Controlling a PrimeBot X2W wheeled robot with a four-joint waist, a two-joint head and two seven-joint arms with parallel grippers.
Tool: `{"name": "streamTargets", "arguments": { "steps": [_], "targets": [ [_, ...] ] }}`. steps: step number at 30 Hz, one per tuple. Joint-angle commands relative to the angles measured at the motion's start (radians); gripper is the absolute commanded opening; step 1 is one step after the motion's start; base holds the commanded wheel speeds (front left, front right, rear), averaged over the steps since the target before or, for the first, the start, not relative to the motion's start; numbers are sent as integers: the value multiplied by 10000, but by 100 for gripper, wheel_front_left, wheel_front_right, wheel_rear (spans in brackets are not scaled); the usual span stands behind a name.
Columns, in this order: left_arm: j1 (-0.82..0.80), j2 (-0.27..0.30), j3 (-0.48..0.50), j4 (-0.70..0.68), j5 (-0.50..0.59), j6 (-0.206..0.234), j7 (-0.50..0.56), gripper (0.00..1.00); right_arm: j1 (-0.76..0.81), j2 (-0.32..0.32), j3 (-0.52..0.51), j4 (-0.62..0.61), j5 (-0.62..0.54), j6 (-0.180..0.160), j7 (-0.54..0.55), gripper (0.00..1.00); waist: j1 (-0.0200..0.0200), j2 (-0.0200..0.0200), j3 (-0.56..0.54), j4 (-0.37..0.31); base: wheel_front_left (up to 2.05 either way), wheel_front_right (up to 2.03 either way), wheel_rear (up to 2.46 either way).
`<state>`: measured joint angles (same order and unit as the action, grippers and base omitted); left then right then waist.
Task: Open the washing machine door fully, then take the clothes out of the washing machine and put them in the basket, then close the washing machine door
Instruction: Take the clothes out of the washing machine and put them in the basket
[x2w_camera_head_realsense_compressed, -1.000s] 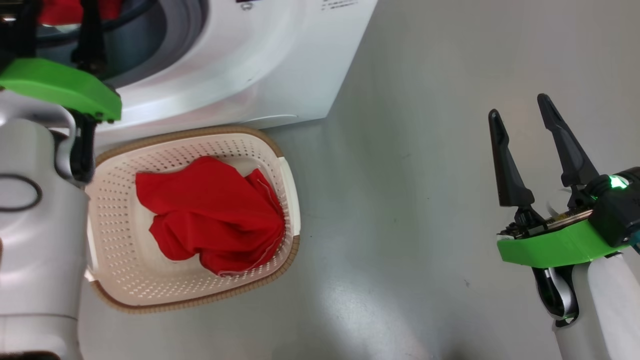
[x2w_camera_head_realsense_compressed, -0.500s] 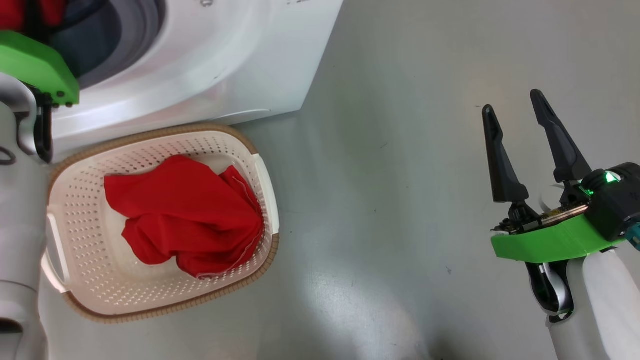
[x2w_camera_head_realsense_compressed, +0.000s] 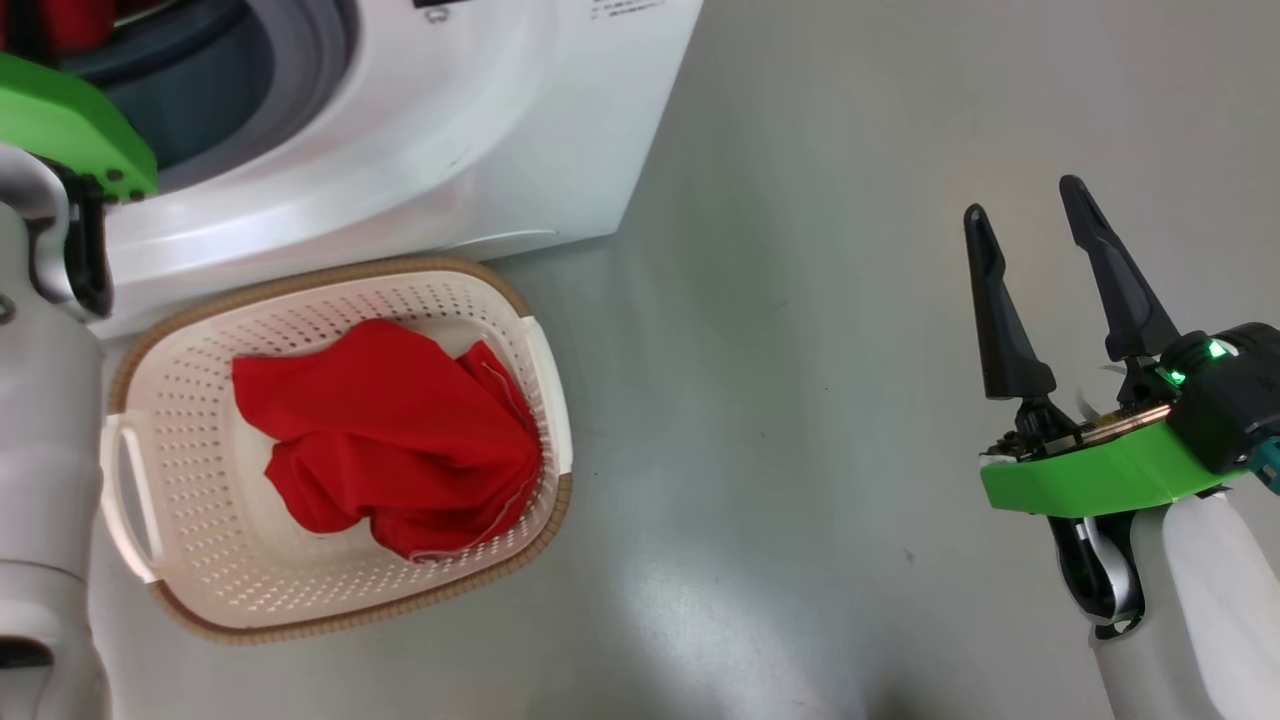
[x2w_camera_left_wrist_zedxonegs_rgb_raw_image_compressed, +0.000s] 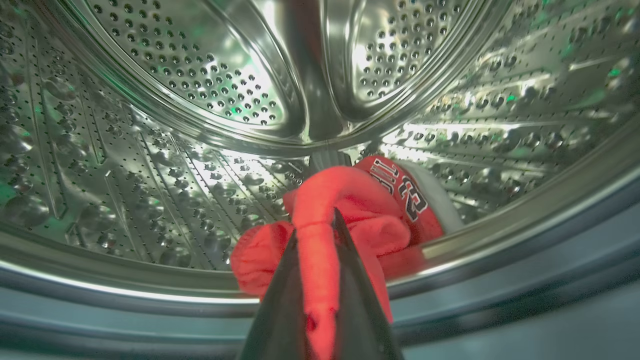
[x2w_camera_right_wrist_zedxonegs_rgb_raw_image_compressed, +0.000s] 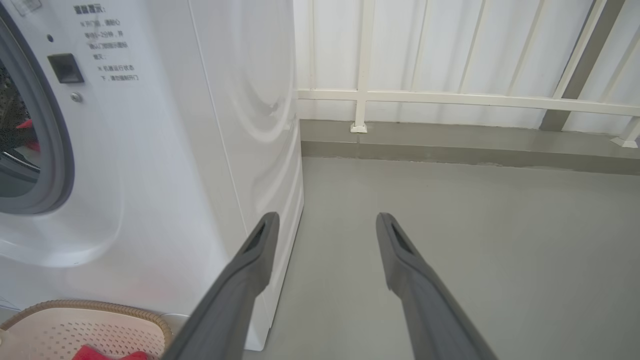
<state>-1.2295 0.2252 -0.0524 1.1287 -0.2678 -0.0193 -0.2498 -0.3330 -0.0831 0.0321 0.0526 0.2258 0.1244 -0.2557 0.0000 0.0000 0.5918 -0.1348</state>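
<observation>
The white washing machine (x2w_camera_head_realsense_compressed: 480, 130) fills the upper left of the head view; its door is out of view. Inside the steel drum (x2w_camera_left_wrist_zedxonegs_rgb_raw_image_compressed: 200, 100), my left gripper (x2w_camera_left_wrist_zedxonegs_rgb_raw_image_compressed: 320, 230) is shut on red clothes (x2w_camera_left_wrist_zedxonegs_rgb_raw_image_compressed: 350, 210), a strip of the fabric pinched between the two fingers. Printed red cloth and a bit of white lie behind it. The cream basket (x2w_camera_head_realsense_compressed: 200, 560) stands on the floor in front of the machine and holds a red garment (x2w_camera_head_realsense_compressed: 390, 440). Far to the right my right gripper (x2w_camera_head_realsense_compressed: 1025, 215) hangs open over the floor, nothing between its fingers.
Grey floor (x2w_camera_head_realsense_compressed: 800, 400) stretches to the right of the machine and basket. A white railing (x2w_camera_right_wrist_zedxonegs_rgb_raw_image_compressed: 450, 97) and a low kerb run along the back. My left forearm (x2w_camera_head_realsense_compressed: 40, 450) stands beside the basket's left handle.
The left gripper has closed on the red cloth in the drum. The head camera has shifted, so basket and machine sit differently in the view. The right gripper stays open in place.
</observation>
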Motion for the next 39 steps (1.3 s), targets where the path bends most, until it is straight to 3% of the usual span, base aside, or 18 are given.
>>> {"name": "streamTargets", "arguments": {
  "steps": [1,17,31,39],
  "targets": [
    [210,413,214,-344,-82,-28,-115,0,48,9,146,-194,74,63,-61,100,0,0,-68,76,0,0,0],
    [2337,207,1159,-3133,-329,-274,-119,0,191,-167,104,-112,50,63,-61,100,0,0,-663,563,0,0,0],
    [4727,-444,1993,-6250,16,-640,-120,0,382,-80,258,131,62,63,-61,100,0,0,-1577,612,0,0,0],
    [5984,-904,2183,-7088,154,-797,-120,0,665,-16,231,173,52,63,-61,100,0,0,-2246,749,0,0,0]
  ]
}}
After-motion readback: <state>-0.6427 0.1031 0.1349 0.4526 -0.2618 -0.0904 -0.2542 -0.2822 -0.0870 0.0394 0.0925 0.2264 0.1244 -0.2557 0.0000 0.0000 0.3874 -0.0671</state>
